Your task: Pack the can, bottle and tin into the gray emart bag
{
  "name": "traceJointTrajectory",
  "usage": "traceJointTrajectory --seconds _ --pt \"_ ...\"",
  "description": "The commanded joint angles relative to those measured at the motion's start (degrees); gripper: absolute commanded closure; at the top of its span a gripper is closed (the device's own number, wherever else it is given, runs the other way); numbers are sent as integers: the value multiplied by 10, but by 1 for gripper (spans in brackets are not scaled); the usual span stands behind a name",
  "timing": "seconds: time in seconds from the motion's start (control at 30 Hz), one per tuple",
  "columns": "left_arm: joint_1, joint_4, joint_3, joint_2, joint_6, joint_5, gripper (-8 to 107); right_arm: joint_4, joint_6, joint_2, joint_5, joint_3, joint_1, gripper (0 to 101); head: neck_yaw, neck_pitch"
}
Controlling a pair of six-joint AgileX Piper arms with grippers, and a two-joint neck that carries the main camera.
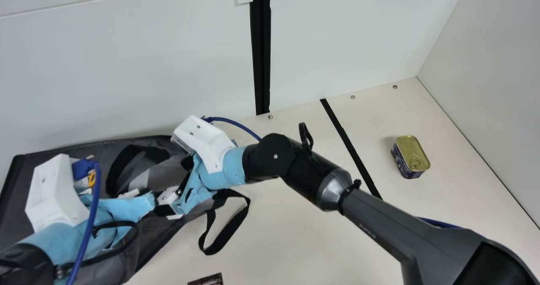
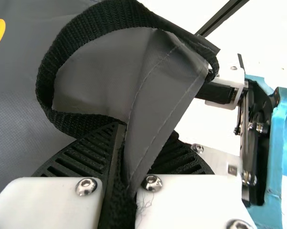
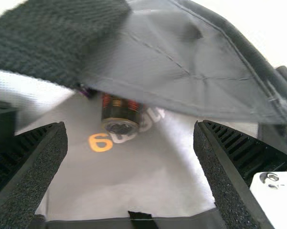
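Tin (image 1: 412,150) sat lid up on the table (image 1: 312,234) in the main view, well apart from the gray emart bag (image 1: 19,192). Inside that bag, the right wrist view showed a dark can (image 3: 120,114) lying on the lining beneath raised fabric. Left gripper (image 1: 135,204) was clamped on a fold of the bag's fabric; right gripper (image 1: 168,196), at the mouth, had its fingers (image 3: 31,167) spread with nothing between them.

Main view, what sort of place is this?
Probably a robot test booth or lab cell: pale panels wall in a cream table, with two robot arms over it.
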Motion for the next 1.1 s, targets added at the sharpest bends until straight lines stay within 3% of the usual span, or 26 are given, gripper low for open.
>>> traceJointTrajectory --seconds 0.0,1.07 --pt "0 0 0 0 0 0 89 -5 -2 -4 -7 3 -4 10 0 -13" --pt "0 0 0 0 0 -2 89 -56 9 -107 12 62 -88 10 0 -13"
